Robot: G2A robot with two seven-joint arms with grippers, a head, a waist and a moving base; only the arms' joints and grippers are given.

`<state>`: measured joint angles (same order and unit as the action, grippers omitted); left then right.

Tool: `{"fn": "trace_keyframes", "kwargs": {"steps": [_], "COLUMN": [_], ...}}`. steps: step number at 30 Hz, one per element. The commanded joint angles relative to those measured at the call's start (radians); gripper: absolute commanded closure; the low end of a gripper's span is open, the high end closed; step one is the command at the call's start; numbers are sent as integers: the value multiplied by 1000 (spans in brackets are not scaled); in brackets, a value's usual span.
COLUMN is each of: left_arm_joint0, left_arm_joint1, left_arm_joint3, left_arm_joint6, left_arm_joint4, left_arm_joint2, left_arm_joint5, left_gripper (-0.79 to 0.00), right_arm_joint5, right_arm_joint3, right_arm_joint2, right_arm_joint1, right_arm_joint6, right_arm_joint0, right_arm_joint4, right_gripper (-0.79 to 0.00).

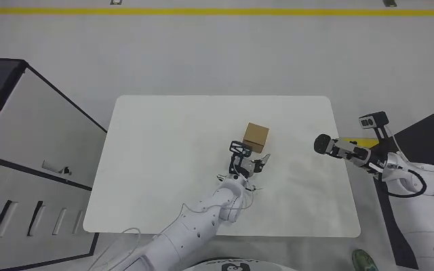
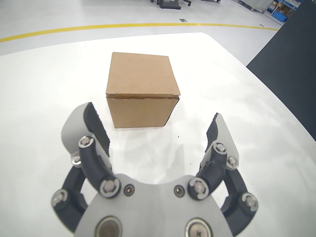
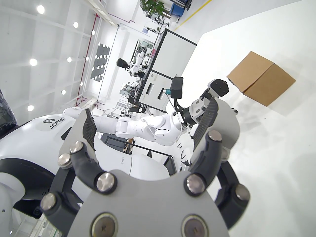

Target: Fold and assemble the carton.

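Note:
A small brown carton (image 1: 257,136) stands closed as a cube on the white table (image 1: 169,169), right of centre. From the left wrist its top flap lies flat and its front face is plain: carton (image 2: 142,91). My left gripper (image 1: 250,160) sits just in front of it, apart from it, open with nothing between its black pads; left gripper (image 2: 153,122). My right gripper (image 3: 150,119) is open and empty, held off the table's right edge beside the carton (image 3: 261,78). In the top view the right gripper (image 1: 323,143) points toward the table.
A grey cabinet (image 1: 34,169) stands against the table's left side. A yellow floor line (image 1: 217,11) runs beyond the far edge. A dark panel (image 2: 291,50) borders the table's right side. Bare tabletop lies left of and behind the carton.

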<state>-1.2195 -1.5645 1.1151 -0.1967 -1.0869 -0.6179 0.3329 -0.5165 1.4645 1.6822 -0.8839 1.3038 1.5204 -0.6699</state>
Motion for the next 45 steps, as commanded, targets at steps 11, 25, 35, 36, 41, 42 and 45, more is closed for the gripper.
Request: {"fn": "trace_keyframes", "kwargs": {"steps": [11,25,35,36,41,42,45], "left_arm_joint0": [13,68,105,108,121,123,129], "left_arm_joint1": [-23,-94,-141,-145,-164,-167,-176], "left_arm_joint3": [-11,-121,-234,-243,-288,-296,-319], "left_arm_joint6": [66,50,-9,-15,-47,-54,-75], "left_arm_joint4": [-64,-3,38,40,58,62,66], "left_arm_joint2": [19,27,17,16,9,8,4], "left_arm_joint5": [124,154,152,150,128,120,105], "left_gripper": [-785,-785,-785,-785,-785,-785,-785], "right_arm_joint5": [0,0,0,0,0,0,0], "right_arm_joint3": [0,0,0,0,0,0,0], "right_arm_joint2": [0,0,0,0,0,0,0], "right_arm_joint1": [0,0,0,0,0,0,0], "right_arm_joint6": [0,0,0,0,0,0,0], "right_arm_joint0": [0,0,0,0,0,0,0], "right_arm_joint4": [0,0,0,0,0,0,0], "right_gripper": [-785,-785,-785,-785,-785,-785,-785]}}
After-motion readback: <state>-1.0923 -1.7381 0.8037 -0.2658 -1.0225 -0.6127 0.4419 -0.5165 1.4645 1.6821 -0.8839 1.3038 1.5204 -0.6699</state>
